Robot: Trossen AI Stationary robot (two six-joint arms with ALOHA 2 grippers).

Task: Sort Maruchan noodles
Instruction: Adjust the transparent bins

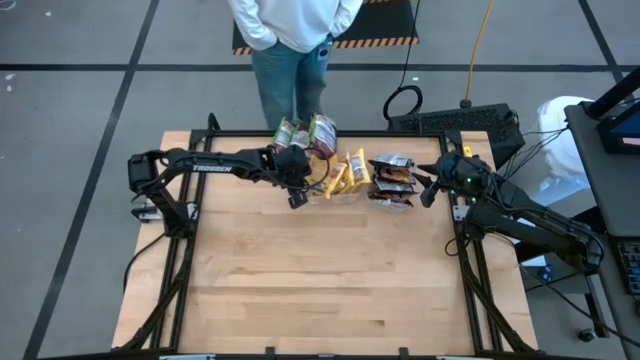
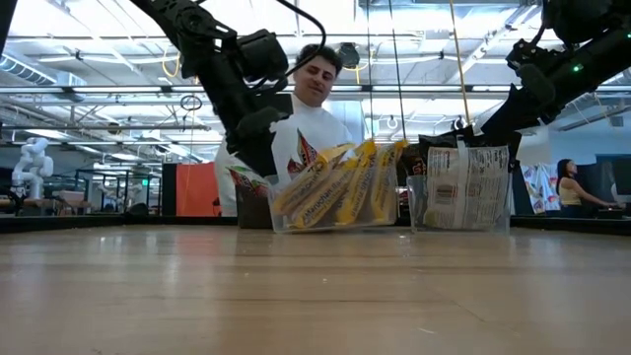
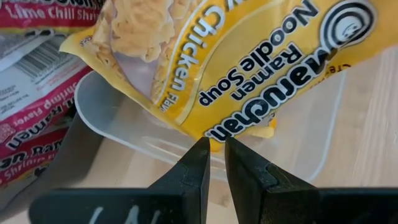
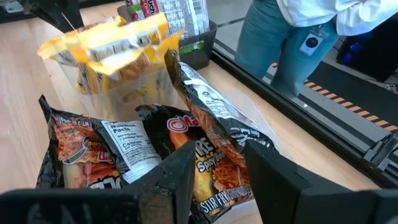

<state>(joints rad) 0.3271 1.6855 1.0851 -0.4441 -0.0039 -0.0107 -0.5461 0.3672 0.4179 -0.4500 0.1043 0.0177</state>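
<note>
The left gripper (image 3: 213, 163) is seen with fingers narrowly parted, a yellow noodle packet (image 3: 236, 68) leaning just beyond their tips over the clear tub's rim (image 3: 134, 134), possibly untouched. The right gripper (image 4: 217, 168) is held partly open above the dark noodle packets (image 4: 208, 155), with bare table beside them.

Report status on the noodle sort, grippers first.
Left gripper nearly shut, empty, at the yellow packets in their clear tub. Right gripper open over the dark packets. Person behind the table.
</note>
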